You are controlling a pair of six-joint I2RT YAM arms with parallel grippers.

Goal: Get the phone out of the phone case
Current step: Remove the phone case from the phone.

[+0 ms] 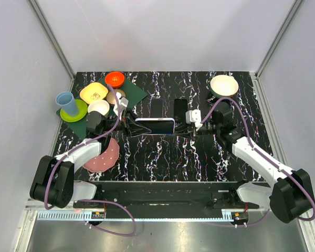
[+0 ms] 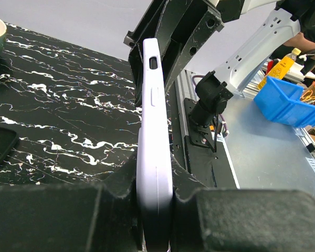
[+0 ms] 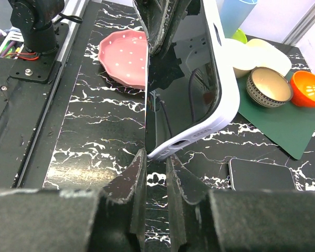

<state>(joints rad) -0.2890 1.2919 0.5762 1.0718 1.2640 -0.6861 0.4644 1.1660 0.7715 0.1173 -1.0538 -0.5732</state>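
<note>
Right tool had its fingers pinched on the near end of the phone. The dark screen still sat inside the pale phone case there. A pink plate sat on the bench off to the left.

Both arms reach forward from their bases and bend inward, their wrists facing each other. The left gripper clamps its fingers on one end of the phone case. The right gripper pinches the phone at the opposite end, its fingers nearly together.
</note>
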